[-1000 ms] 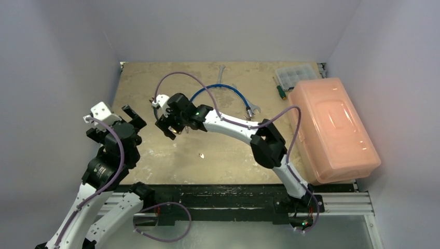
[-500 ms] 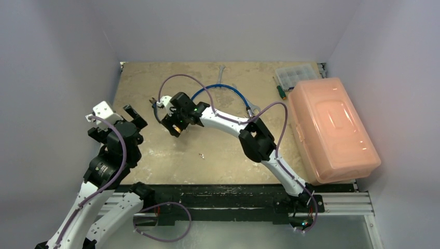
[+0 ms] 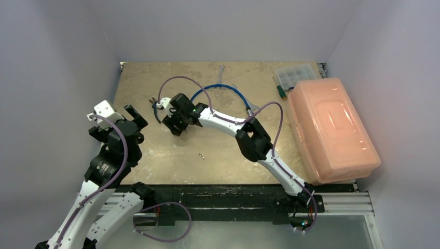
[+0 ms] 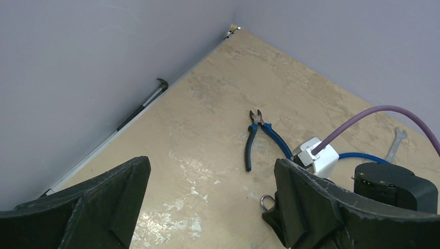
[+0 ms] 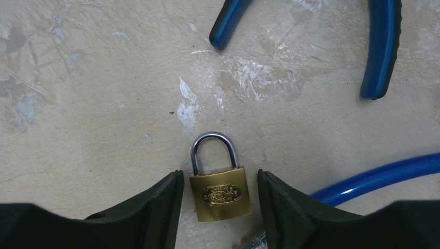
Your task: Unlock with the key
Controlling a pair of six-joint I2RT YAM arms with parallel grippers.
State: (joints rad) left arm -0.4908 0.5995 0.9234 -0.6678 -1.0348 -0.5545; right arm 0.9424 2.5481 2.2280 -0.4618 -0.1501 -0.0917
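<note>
Straddling the padlock (image 5: 220, 193), the right gripper (image 5: 219, 199) sits low over the surface (image 3: 150, 85) with its jaws spread, one finger on each side of the brass body and neither clearly touching it. The shackle is closed and points away from the wrist. The key (image 3: 201, 154) lies flat on the bare surface, well apart from the padlock and nearer the arm bases, with nothing holding it. The left gripper (image 4: 207, 207) hovers off to the left, jaws also spread and empty.

Several things could go wrong from here. The brass sides look smooth, so a squeeze that lands off-centre could twist the padlock or squirt it out forward. A blue cable (image 5: 373, 179) runs just beside the right finger and could get caught in the grip. The pliers (image 4: 259, 137) lie near ahead and could snag a sliding lock. The keyhole end seems to face the gripper's palm, so a grasp here may block the key's way in. The key is tiny and flat, so fingers may skate over it or flick it away.
</note>
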